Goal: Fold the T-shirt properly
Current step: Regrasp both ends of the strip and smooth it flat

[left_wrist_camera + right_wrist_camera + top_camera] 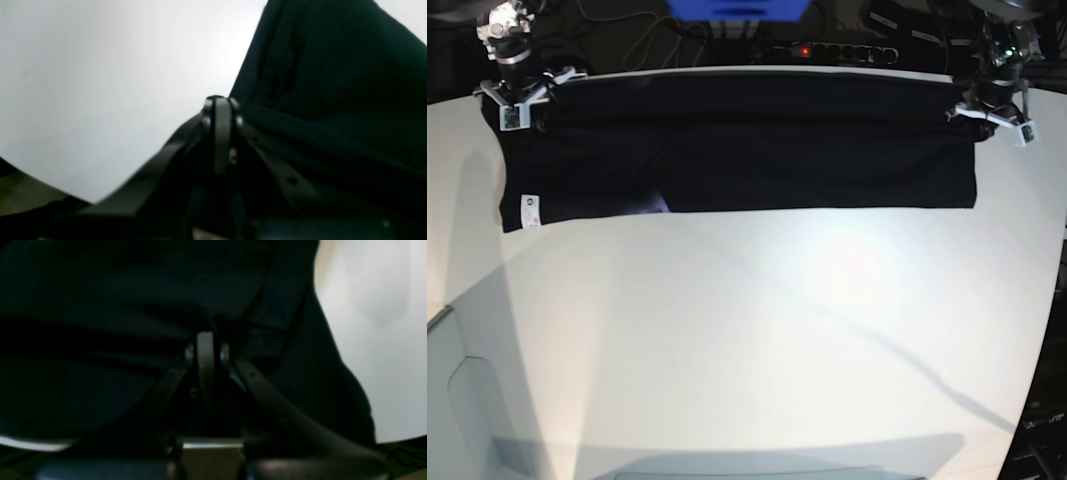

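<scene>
The black T-shirt (747,150) lies as a long folded band along the far edge of the white table (747,340), stretched between both grippers. My left gripper (968,108) is at the band's right end, and in its wrist view it (221,100) is shut on the cloth's edge (333,83). At the band's left end is my right gripper (533,104). Its own view shows it (205,336) pinched shut into the dark cloth (100,306). A white label (527,208) and a sliver of purple print (653,204) show at the lower hem.
Behind the table's far edge lie a power strip (832,50) with a red light, cables and a blue object (737,8). The white table surface spreads toward the camera, with shadows across it.
</scene>
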